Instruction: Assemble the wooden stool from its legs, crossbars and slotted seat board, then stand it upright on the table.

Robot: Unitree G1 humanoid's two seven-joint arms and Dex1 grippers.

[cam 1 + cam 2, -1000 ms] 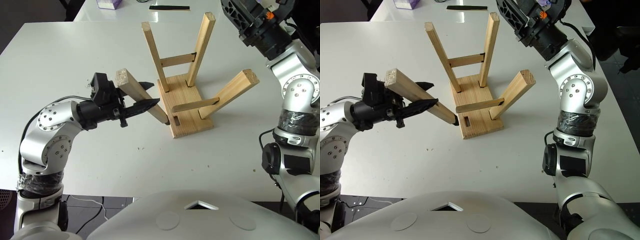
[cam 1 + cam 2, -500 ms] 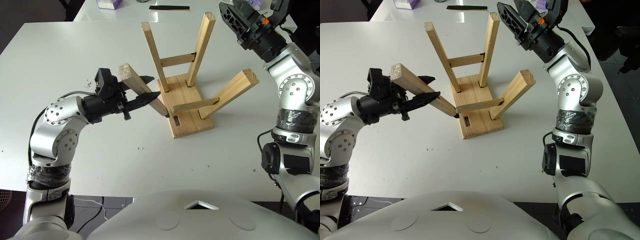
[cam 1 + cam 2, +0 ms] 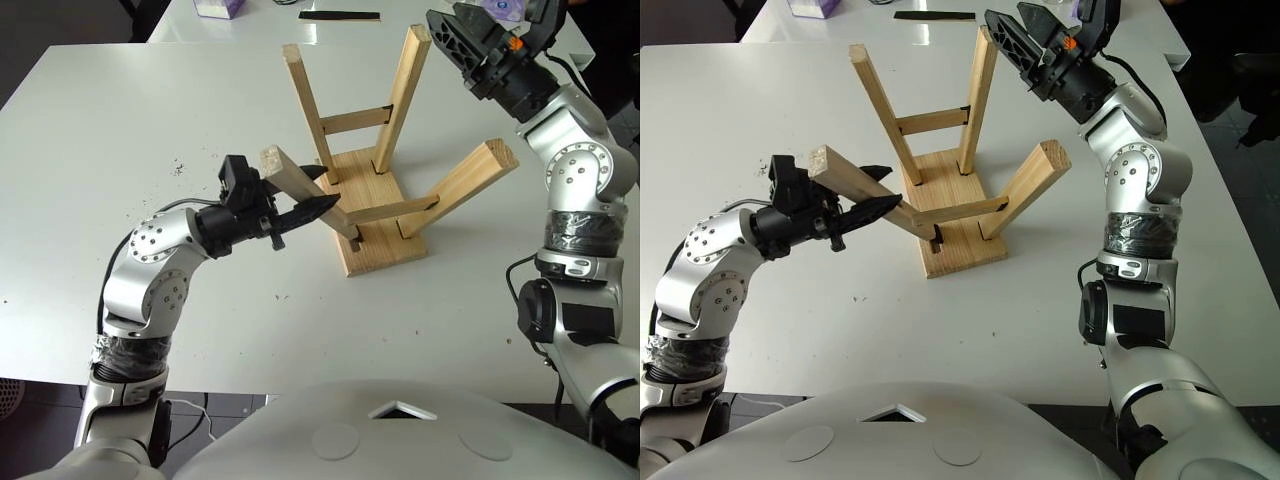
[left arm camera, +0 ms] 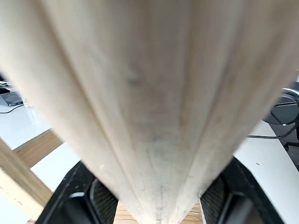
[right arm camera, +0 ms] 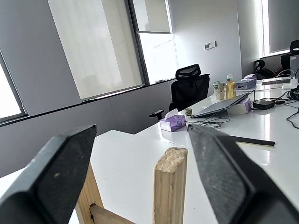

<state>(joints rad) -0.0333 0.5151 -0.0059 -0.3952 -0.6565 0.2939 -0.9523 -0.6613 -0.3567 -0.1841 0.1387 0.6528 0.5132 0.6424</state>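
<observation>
Left eye view: pale stool (image 3: pixel 384 242) inverted; left claw (image 3: pixel 327 188) grips a leg (image 3: pixel 286 171), right claw (image 3: pixel 485 20) gapes.

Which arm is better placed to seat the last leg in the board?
Left. The left pincer is shut on the loose leg, whose lower end is at the board's slot. The right pincer is open near an upright leg's top, holding nothing.

Over 1 s: left gripper (image 3: pixel 328 188) carried its clamped leg (image 3: pixel 287 172) right, lower end now at seat board (image 3: pixel 388 247) slot. Right gripper (image 3: pixel 1050 27) drifted left, nearer upright leg (image 3: pixel 402 92) top.
</observation>
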